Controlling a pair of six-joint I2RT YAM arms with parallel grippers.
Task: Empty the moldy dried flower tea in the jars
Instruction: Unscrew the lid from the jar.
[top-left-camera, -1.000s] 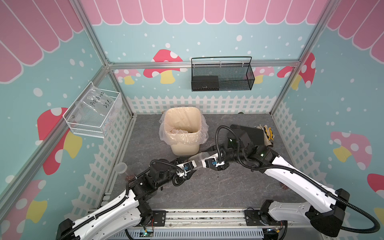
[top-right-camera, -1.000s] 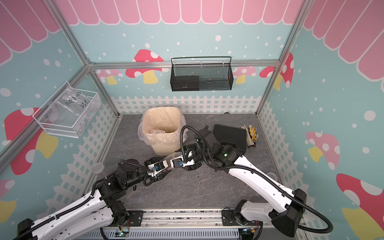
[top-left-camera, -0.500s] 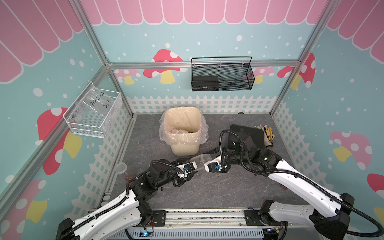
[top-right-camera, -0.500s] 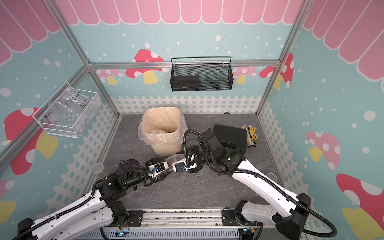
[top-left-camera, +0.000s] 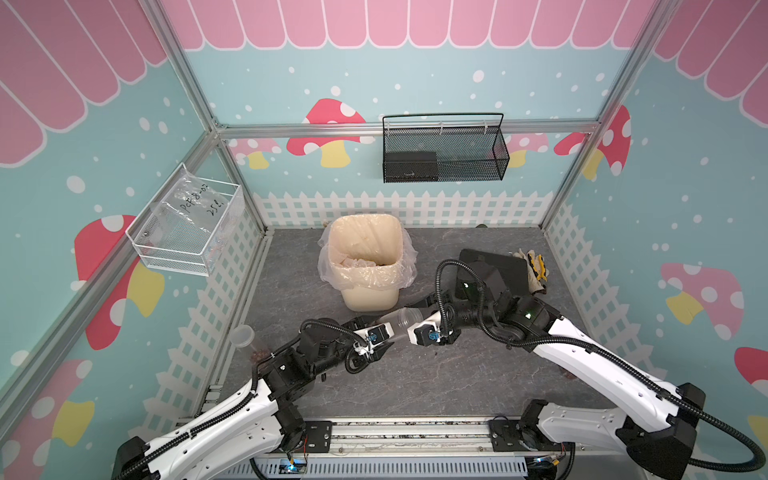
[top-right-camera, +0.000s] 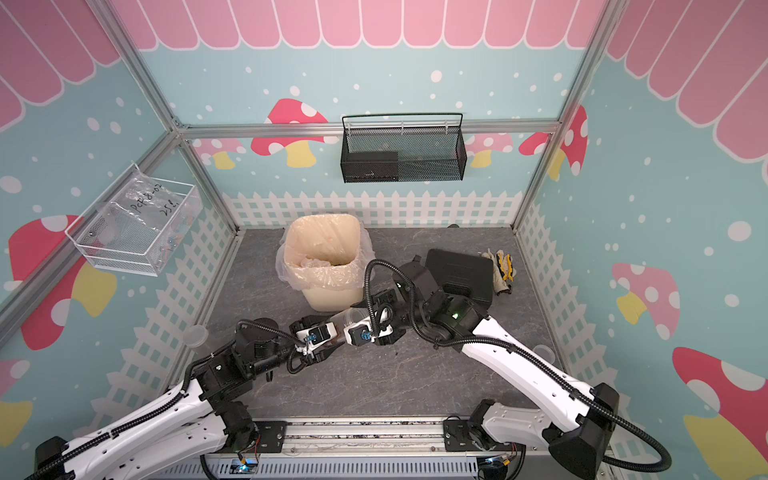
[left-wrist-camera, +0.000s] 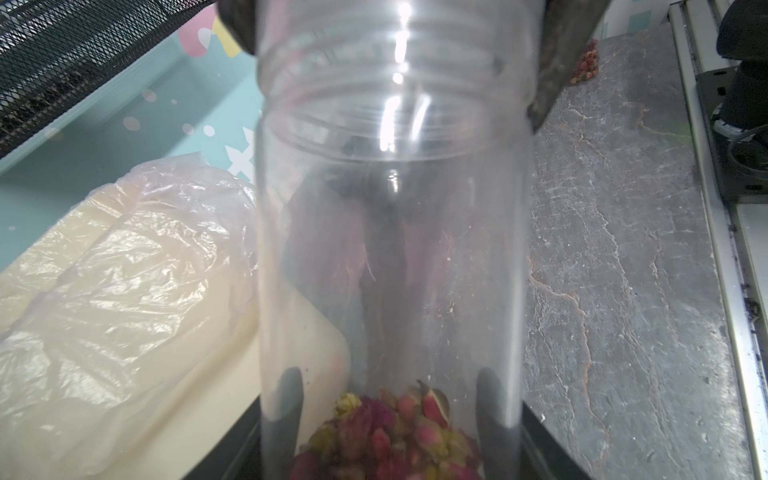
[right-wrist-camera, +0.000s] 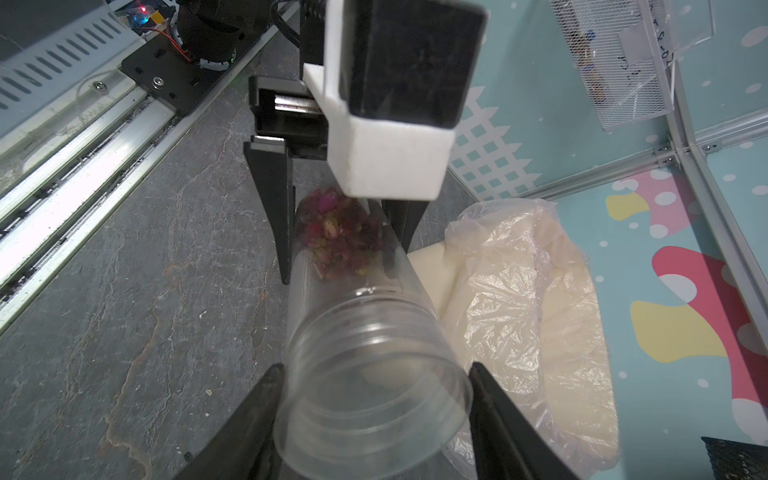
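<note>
Moldy dried flower tea (right-wrist-camera: 336, 237): a clump of reddish-brown and tan buds, packed at the closed end of a small transparent plastic cylinder jar (right-wrist-camera: 357, 328). None has left the jar. The mouth is closed, with a clear screw lid on it.

Jar position: held off the grey stone-pattern tabletop (top-left-camera: 415, 382), lying roughly level, just in front of the cream-coloured bin with a plastic liner (top-left-camera: 370, 297). It is beside the bin wall, not over the opening.

Left gripper (left-wrist-camera: 388, 382): jaws closed on the jar at the base end, one finger on each side of the clump. Gripping there leaves the lid clear for unscrewing.

Right gripper (right-wrist-camera: 376, 370): jaws set against the lid at the threaded mouth end, facing the left gripper along the jar's length. Judgement: the left gripper holds the jar while the right one works at unscrewing the lid.

Why the tea sits where it does: the jar is not tipped mouth-down, so the clump rests at the base.

Another clear jar (top-left-camera: 243, 334) stands by the white fence on the left arm's side, well apart.

Judgement: emptying has not begun for this jar. The next move calls for the right gripper to open and grip the lid again. The dry, light buds may cling at the base or scatter on the tabletop.
</note>
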